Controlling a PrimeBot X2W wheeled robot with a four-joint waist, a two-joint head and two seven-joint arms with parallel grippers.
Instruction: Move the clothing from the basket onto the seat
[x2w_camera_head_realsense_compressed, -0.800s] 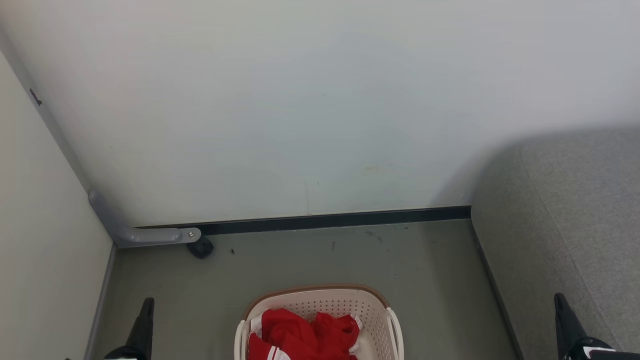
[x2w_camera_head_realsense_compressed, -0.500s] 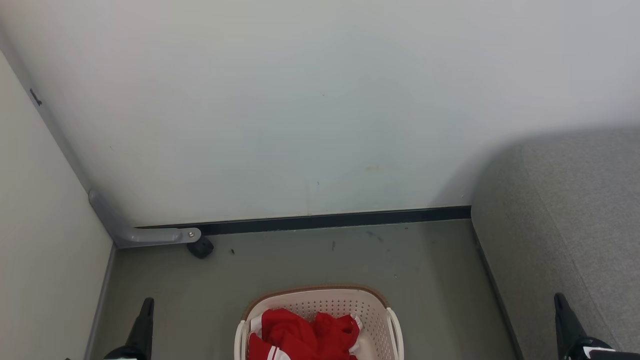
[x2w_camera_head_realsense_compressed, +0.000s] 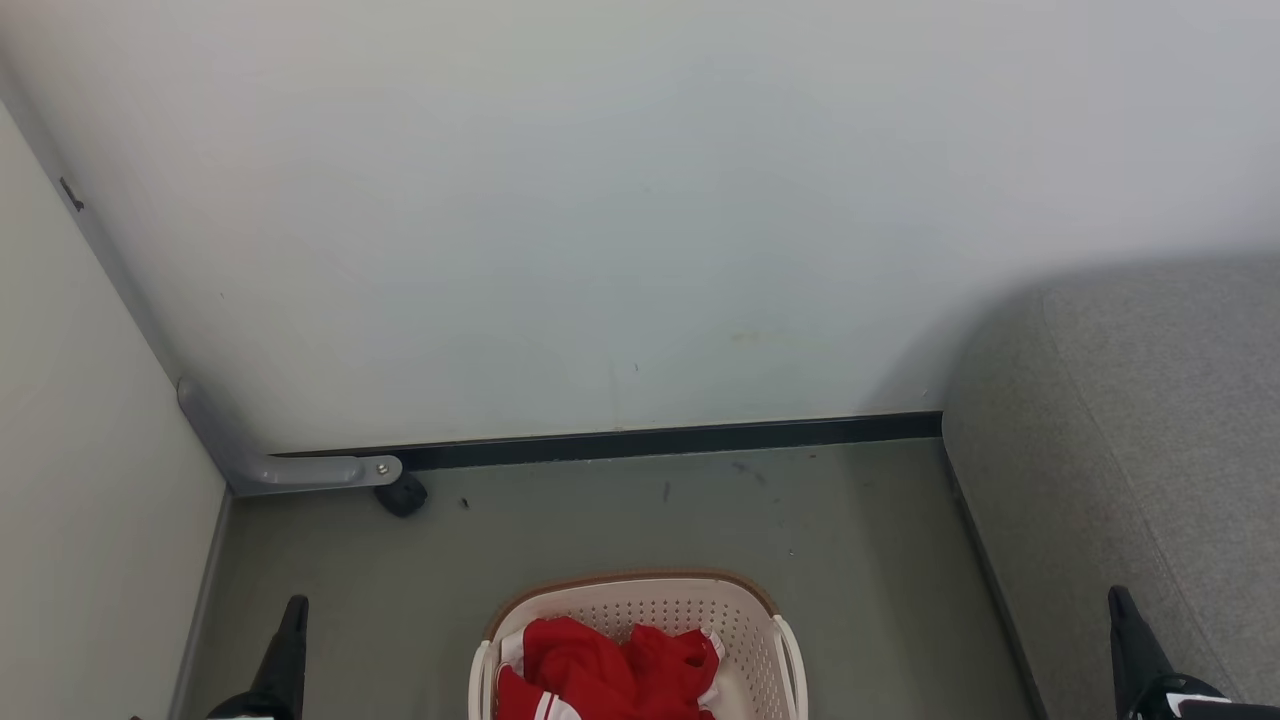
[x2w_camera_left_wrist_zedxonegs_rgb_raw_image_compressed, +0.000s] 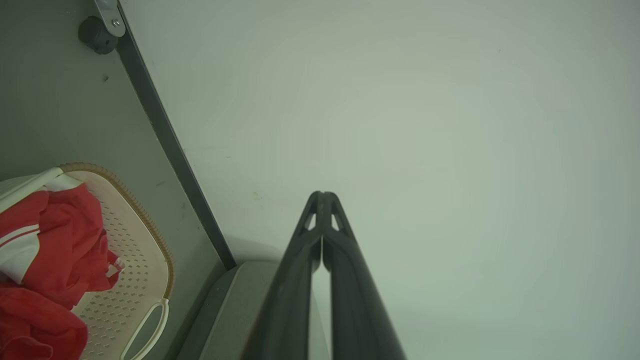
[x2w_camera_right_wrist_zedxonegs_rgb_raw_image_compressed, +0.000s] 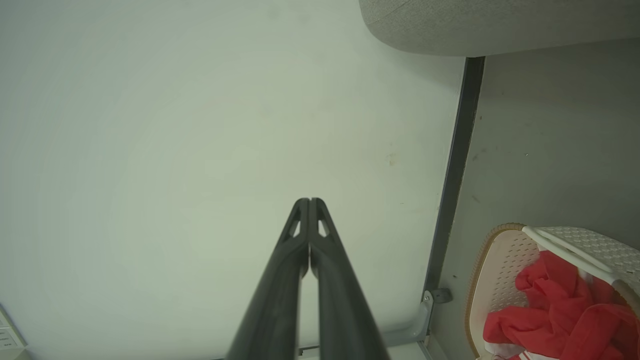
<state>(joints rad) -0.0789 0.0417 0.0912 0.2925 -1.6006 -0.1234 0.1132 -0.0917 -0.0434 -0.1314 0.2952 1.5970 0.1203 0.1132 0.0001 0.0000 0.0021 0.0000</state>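
Note:
The cream basket (x2w_camera_head_realsense_compressed: 745, 610) with a brown rim stands on the floor at the bottom middle of the head view, holding crumpled red clothing (x2w_camera_head_realsense_compressed: 600, 670) with white stripes. The grey seat (x2w_camera_head_realsense_compressed: 1150, 420) fills the right side. My left gripper (x2w_camera_head_realsense_compressed: 295, 608) rises at the lower left, well left of the basket, and my right gripper (x2w_camera_head_realsense_compressed: 1118, 598) at the lower right, in front of the seat. In the left wrist view my left gripper (x2w_camera_left_wrist_zedxonegs_rgb_raw_image_compressed: 322, 194) is shut and empty, with the basket (x2w_camera_left_wrist_zedxonegs_rgb_raw_image_compressed: 150, 240) and clothing (x2w_camera_left_wrist_zedxonegs_rgb_raw_image_compressed: 55, 240) to its left. In the right wrist view my right gripper (x2w_camera_right_wrist_zedxonegs_rgb_raw_image_compressed: 309, 201) is shut and empty.
A pale wall (x2w_camera_head_realsense_compressed: 600, 200) with a dark baseboard (x2w_camera_head_realsense_compressed: 650, 440) stands behind the basket. A side wall (x2w_camera_head_realsense_compressed: 80, 500) closes the left. A grey bracket (x2w_camera_head_realsense_compressed: 290, 468) and a small black stopper (x2w_camera_head_realsense_compressed: 402, 495) sit in the left corner. Grey-green floor (x2w_camera_head_realsense_compressed: 650, 520) lies between basket and wall.

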